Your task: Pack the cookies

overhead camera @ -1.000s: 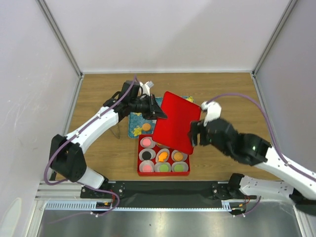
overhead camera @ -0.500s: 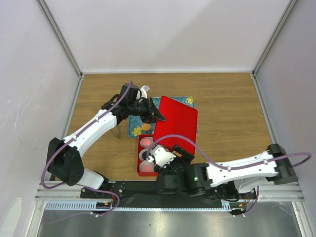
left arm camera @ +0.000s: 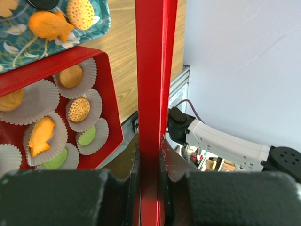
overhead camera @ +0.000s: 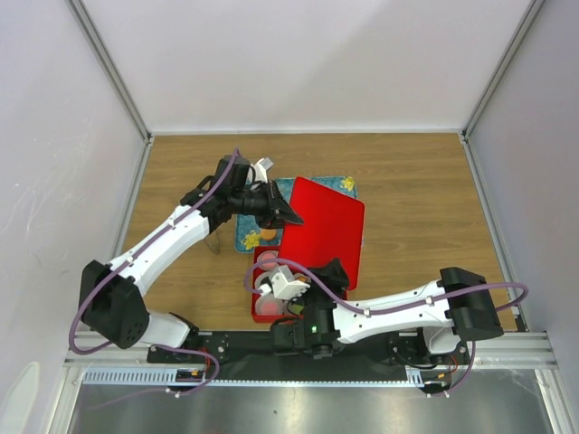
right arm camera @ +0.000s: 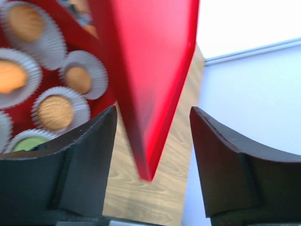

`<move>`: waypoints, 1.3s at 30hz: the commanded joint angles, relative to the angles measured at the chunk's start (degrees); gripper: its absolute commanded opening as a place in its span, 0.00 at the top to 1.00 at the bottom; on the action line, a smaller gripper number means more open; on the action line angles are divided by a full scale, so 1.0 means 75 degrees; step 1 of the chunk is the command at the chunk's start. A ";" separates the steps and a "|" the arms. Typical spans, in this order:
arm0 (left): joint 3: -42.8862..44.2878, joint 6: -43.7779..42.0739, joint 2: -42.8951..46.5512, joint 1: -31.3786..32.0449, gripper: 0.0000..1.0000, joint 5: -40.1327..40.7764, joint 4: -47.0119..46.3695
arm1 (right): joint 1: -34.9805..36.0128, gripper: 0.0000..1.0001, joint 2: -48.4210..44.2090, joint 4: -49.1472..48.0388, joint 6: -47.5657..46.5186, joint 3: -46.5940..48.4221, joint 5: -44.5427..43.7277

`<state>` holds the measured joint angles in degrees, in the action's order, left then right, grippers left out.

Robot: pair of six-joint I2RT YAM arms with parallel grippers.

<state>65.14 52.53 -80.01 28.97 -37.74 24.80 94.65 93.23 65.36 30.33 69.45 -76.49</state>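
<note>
Left wrist view: the left jaws are pressed tight on the edge of a red lid [left arm camera: 150,70], seen edge-on between them. Past the lid lies a red box [left arm camera: 112,108] lined with white paper cups [left arm camera: 33,101], with cookies [left arm camera: 79,108] sitting in the cups. More cookies rest on the teal tray [left arm camera: 9,49] next to the box. In the right wrist view the right jaws stand spread, and the lid's corner points down between them; whether either pad touches it cannot be told. Box and tray sit on a wooden surface [left arm camera: 124,52].
</note>
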 commanded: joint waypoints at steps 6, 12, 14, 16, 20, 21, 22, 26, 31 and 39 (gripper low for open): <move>-0.0178 0.0285 0.0180 0.0016 1.00 -0.0558 -0.0763 | -0.0374 0.44 -0.0290 0.0555 0.0597 -0.0013 -0.1309; -0.0214 0.0191 0.0039 0.0016 1.00 -0.0652 -0.0881 | -0.0468 0.73 -0.0688 0.0355 0.0527 -0.0319 -0.1509; -0.0190 0.0074 0.0027 0.0016 0.94 -0.0652 -0.0822 | -0.0479 0.82 -0.0770 0.0332 0.0422 -0.0260 -0.1474; 0.0009 -0.0147 -0.0008 0.0016 0.82 -0.0536 -0.0694 | -0.0479 0.94 -0.0852 0.0203 0.0142 -0.0167 -0.1415; 0.0593 -0.0453 -0.0043 0.0016 0.51 -0.0255 -0.0320 | -0.0491 1.00 -0.1342 -0.0894 -0.1099 -0.0155 -0.1018; 0.0723 -0.0512 -0.0055 0.0004 0.43 -0.0161 -0.0260 | -0.0491 1.00 -0.1472 -0.1200 -0.1415 -0.0166 -0.0750; 0.0863 -0.0640 -0.0113 0.0004 0.31 0.0014 -0.0120 | -0.0514 1.00 -0.1636 -0.1470 -0.1778 -0.0166 -0.0561; 0.1578 -0.0899 -0.0195 -0.0252 0.18 0.0704 0.0115 | -0.0713 1.00 -0.2317 -0.2177 -0.2789 0.0114 0.0552; 0.2551 -0.0865 -0.0348 -0.0909 0.13 0.1059 -0.0082 | -0.1018 1.00 -0.2599 -0.1544 -0.2544 0.0782 0.2122; 0.4169 -0.0957 -0.0489 -0.2034 0.14 0.1176 0.0057 | -0.2198 1.00 -0.3008 -0.1449 -0.2180 0.1590 0.4905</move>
<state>91.57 47.33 -84.31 15.62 -30.20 25.32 82.46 73.93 55.61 13.10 76.77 -50.74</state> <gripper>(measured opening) 0.865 0.178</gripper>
